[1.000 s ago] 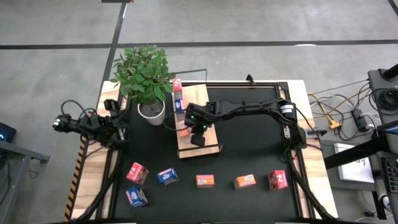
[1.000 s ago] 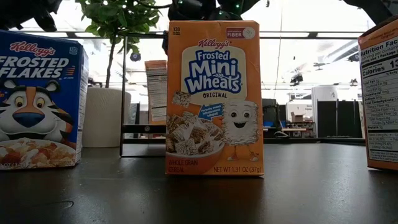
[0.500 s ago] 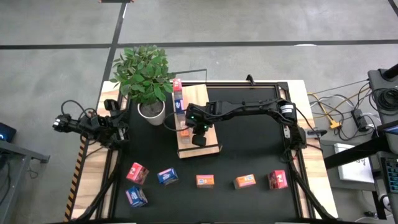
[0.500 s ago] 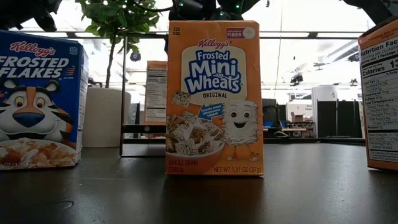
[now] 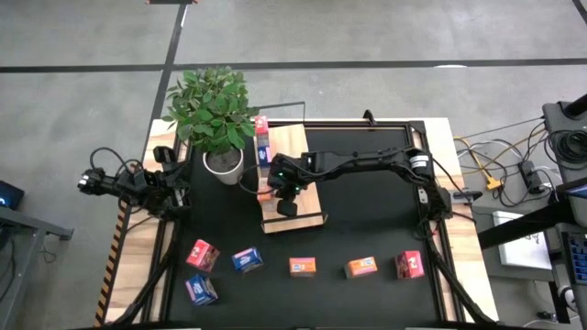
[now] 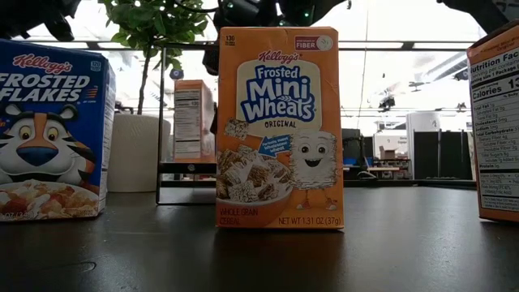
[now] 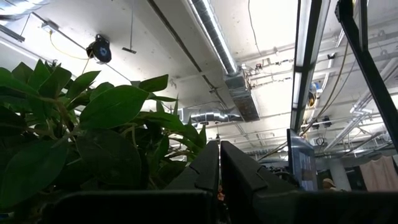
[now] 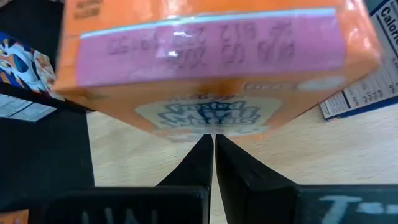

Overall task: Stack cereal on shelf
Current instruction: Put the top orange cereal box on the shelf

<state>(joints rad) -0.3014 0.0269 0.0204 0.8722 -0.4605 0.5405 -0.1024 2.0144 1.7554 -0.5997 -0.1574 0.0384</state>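
The shelf (image 5: 295, 156) is a light-wood board with a black wire frame. On it stands an orange cereal box (image 8: 211, 118), which the low view shows upright (image 6: 193, 119). My right gripper (image 5: 272, 189) reaches in from the table's right, shut, its tips (image 8: 214, 137) at that box. Other cereal boxes stand in a stack (image 5: 262, 137) along the shelf's left edge. Several more stand in a row (image 5: 303, 266) near the table's front. My left gripper (image 7: 219, 149) is shut and points up beside the plant, at the table's left edge. My right gripper has its shut fingertips (image 8: 205, 144) against the box's printed wide face (image 8: 211, 121), just below the pink top flap (image 8: 211, 43). The fingers slant down from the table's right. The box stands upright with its base on the shelf board.
A potted plant in a white pot (image 5: 220, 124) stands left of the shelf. A blue box (image 8: 18, 68) and a box showing a nutrition label (image 8: 367, 93) flank the orange one. Near the low camera stand a Frosted Flakes box (image 6: 49, 130) and a Mini-Wheats box (image 6: 280, 130).
My right gripper has moved a little toward the table's left, staying shut. The orange box on the shelf has slid with it toward the left, still upright.
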